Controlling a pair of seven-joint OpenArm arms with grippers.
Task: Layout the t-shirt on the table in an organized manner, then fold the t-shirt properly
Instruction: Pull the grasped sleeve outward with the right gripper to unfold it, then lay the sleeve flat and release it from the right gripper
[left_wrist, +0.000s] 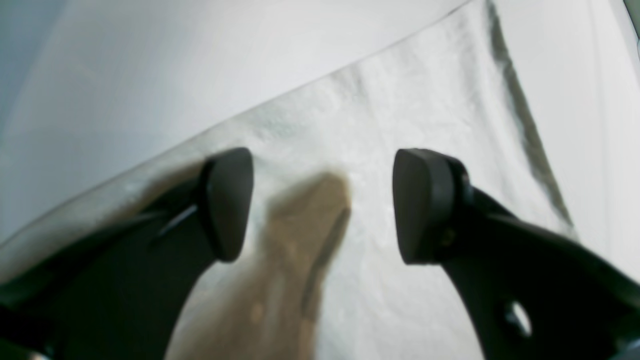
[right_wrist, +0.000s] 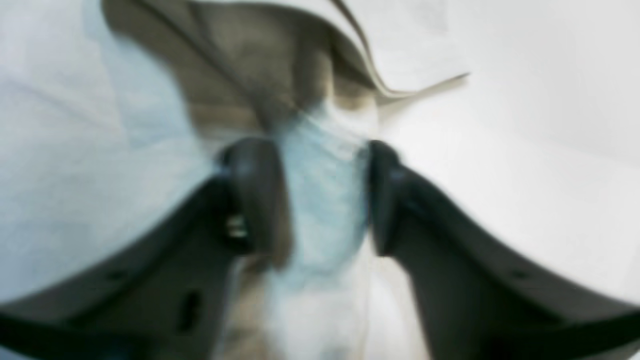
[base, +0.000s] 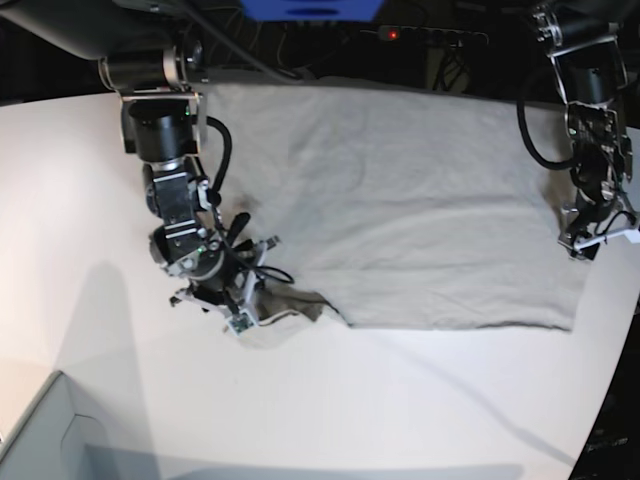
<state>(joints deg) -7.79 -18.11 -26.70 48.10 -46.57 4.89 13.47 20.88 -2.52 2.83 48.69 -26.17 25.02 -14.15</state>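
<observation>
The light grey-beige t-shirt (base: 400, 200) lies spread across the far half of the white table (base: 400, 400), its lower left corner bunched up. At that bunch my right gripper (base: 243, 305) presses down. The blurred right wrist view shows a ridge of the t-shirt (right_wrist: 320, 85) filling the gap of the right gripper (right_wrist: 325, 195), touching both pads. Over the shirt's right edge hovers my left gripper (base: 592, 238). In its wrist view the left gripper (left_wrist: 322, 205) is open, fingers wide apart above flat t-shirt cloth (left_wrist: 400, 100) beside bare table (left_wrist: 150, 75).
A grey box corner (base: 40, 440) juts in at the bottom left. The table's curved edge (base: 610, 380) runs down the right side, close to the left arm. Dark equipment and cables (base: 420, 35) sit behind the far edge.
</observation>
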